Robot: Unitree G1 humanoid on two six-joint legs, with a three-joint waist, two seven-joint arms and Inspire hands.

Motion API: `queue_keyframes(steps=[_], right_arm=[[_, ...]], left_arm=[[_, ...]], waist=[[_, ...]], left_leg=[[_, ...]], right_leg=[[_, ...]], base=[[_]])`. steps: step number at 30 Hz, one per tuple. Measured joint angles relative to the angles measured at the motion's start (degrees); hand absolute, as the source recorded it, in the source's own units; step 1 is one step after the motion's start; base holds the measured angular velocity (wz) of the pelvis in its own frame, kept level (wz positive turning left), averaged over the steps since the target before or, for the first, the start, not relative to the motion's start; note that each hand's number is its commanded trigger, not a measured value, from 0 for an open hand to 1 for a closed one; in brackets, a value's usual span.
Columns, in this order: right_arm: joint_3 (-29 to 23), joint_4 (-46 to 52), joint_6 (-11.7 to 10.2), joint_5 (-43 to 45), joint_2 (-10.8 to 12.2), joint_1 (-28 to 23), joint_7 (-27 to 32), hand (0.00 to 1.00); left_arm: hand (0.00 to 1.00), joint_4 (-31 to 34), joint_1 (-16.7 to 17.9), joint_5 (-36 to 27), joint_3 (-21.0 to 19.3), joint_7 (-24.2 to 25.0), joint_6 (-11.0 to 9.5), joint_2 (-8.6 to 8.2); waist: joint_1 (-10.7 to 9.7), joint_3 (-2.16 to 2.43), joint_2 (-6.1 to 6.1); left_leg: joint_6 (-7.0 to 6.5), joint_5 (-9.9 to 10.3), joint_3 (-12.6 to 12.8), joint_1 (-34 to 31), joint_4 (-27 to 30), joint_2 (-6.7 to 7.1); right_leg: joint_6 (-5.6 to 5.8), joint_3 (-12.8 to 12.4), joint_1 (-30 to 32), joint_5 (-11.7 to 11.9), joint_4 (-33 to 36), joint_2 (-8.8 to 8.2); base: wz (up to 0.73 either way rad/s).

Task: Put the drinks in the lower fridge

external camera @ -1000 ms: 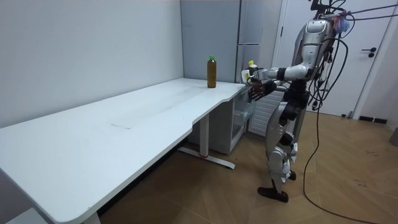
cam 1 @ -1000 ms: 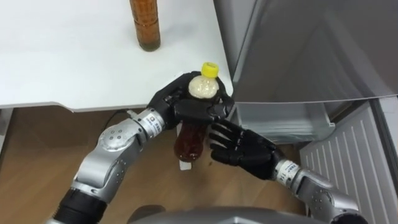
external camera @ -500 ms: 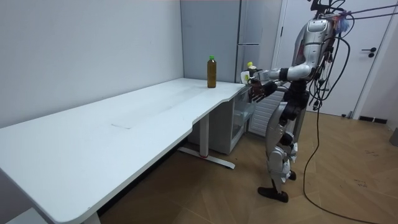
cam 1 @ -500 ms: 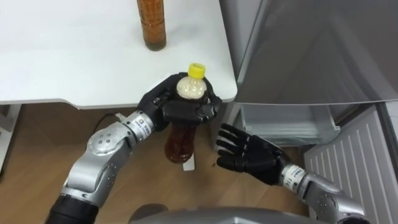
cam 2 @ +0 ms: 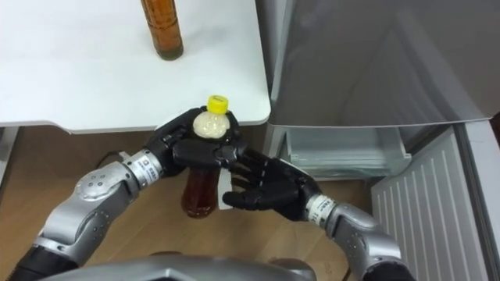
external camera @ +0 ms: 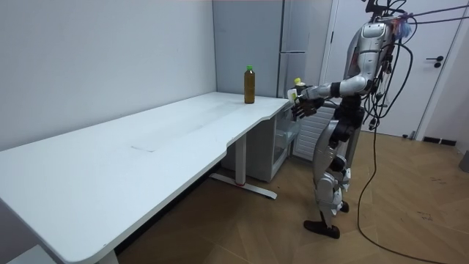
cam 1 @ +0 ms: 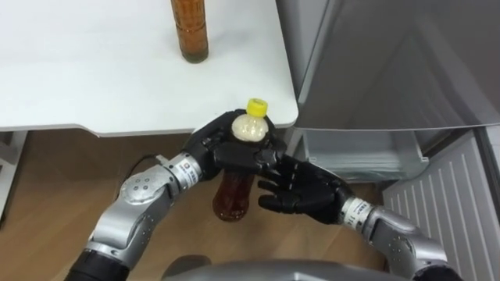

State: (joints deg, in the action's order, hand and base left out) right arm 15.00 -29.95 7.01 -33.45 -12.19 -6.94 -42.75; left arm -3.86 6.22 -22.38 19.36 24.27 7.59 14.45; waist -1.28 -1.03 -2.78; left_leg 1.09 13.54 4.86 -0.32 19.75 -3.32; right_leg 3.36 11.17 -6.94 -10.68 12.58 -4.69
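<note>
Left robot hand (cam 1: 234, 148) is clamped round the shoulder of the yellow-capped bottle (cam 1: 232, 199), holding it in the air just off the counter (cam 1: 94, 78) corner. Right robot hand (cam 1: 301, 187) sits at the bottle's four o'clock, fingers spread, just beside it. This looks like the handover step; next it needs passing to the right robot hand, then lowering toward the open lower fridge (cam 1: 359, 152) at three o'clock. A second bottle (cam 1: 190, 31) waits on the counter at eleven o'clock. The room view adds the stance, upright between counter end and fridge, while the eye views give the grip.

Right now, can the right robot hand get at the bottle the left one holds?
Probably yes: the right robot hand is open beside the bottle, whose lower body hangs bare below the left robot hand.
</note>
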Motion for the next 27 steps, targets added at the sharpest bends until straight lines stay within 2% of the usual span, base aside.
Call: queue_keyframes(steps=[8,12,22,23,24,27], right_arm=[[2.08,1.73,-0.06,-0.06,0.28,0.5,-0.48,0.0],[4.13,1.57,-0.07,1.96,0.35,1.59,-2.2,0.0],[7.48,1.1,-0.02,7.5,1.51,1.6,-2.86,0.0],[7.53,1.04,-0.02,7.54,1.55,1.59,-2.8,0.3],[7.55,1.02,-0.03,7.53,1.59,1.6,-2.74,1.0],[7.44,0.89,-0.04,7.51,2.17,1.64,-2.66,1.0]], left_arm=[[1.0,0.01,-0.04,0.0,0.34,0.05,-0.02,-0.69],[1.0,0.02,-0.15,0.0,0.46,0.13,-0.06,-2.13],[1.0,0.27,-0.17,0.72,4.12,1.17,-0.19,-2.31],[1.0,0.41,-0.18,0.73,4.17,1.17,-0.19,-2.33],[1.0,1.07,-0.19,0.73,4.23,1.17,-0.19,-2.34],[1.0,3.82,-0.84,0.7,4.27,1.26,-0.19,-2.63]], waist=[[-0.01,0.09,0.09],[-0.1,0.12,0.44],[-0.23,0.08,1.21],[-0.28,0.08,1.23],[-0.4,0.09,1.24],[-0.55,0.08,1.21]], left_leg=[[-0.01,0.01,0.01,-0.25,0.31,0.02],[-0.08,0.05,-0.08,-1.36,1.0,0.06],[-0.07,0.07,-0.09,-1.2,1.0,0.09],[-0.06,0.08,-0.09,-1.24,1.05,0.08],[-0.05,0.11,-0.11,-1.5,1.17,0.05],[-0.17,0.26,-0.22,-2.45,1.78,0.0]], right_leg=[[0.05,0.09,-0.02,-0.04,-0.01,-0.02],[0.06,0.02,0.59,-0.07,-0.13,-0.01],[0.05,0.0,0.19,-0.05,-0.92,0.07],[0.05,0.02,0.22,-0.05,-0.91,0.07],[0.05,0.07,0.41,-0.05,-0.87,0.08],[0.04,0.07,1.02,-0.05,-0.73,0.11]], base=[[0.0],[0.0],[0.0],[0.0],[0.0],[0.0]])
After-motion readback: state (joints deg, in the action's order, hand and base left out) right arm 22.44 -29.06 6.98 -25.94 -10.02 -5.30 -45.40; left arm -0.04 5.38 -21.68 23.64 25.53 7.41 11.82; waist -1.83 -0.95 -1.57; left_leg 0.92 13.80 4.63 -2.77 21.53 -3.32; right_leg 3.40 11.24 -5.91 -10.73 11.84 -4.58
